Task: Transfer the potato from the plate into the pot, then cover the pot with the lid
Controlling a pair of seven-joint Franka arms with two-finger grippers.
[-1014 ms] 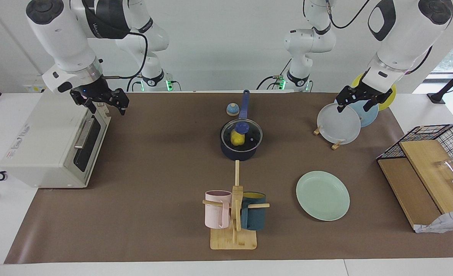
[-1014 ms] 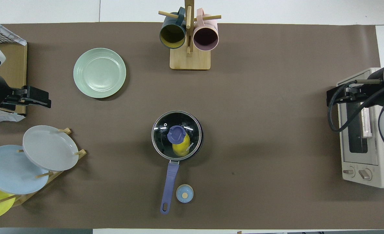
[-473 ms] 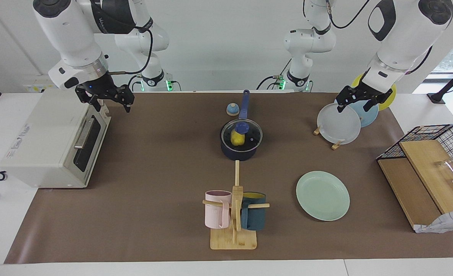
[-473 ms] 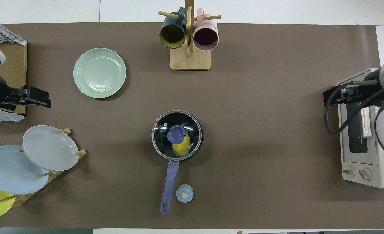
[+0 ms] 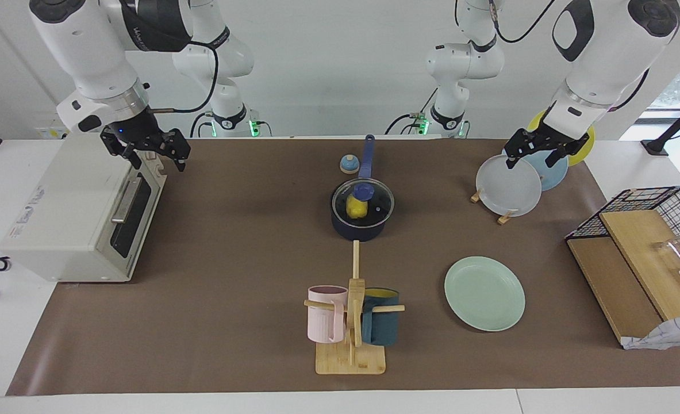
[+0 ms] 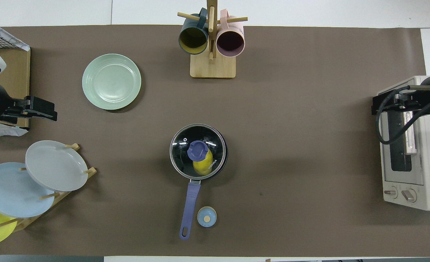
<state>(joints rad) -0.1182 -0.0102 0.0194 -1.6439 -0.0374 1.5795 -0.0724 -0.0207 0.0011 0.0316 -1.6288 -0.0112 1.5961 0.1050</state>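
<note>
The navy pot (image 5: 360, 225) stands mid-table with its long blue handle (image 6: 188, 208) pointing toward the robots. The glass lid (image 5: 376, 202) with a blue knob (image 6: 196, 150) sits on the pot. The yellow potato (image 5: 355, 209) lies inside it under the lid and also shows in the overhead view (image 6: 203, 166). The mint-green plate (image 5: 484, 293) is bare, farther from the robots toward the left arm's end. My right gripper (image 5: 158, 164) is open and empty over the toaster oven's front edge. My left gripper (image 5: 532, 164) is open and empty beside the plate rack.
A toaster oven (image 5: 69, 213) stands at the right arm's end. A mug stand (image 5: 351, 322) holds a pink and a teal mug. A rack (image 6: 20, 225) holds upright white-grey, light blue and yellow plates. A small bell (image 5: 349, 164) sits by the pot handle. A wire basket (image 5: 650, 230) is at the left arm's end.
My right gripper has barely moved. The left arm, pot, lid and potato have not moved.
</note>
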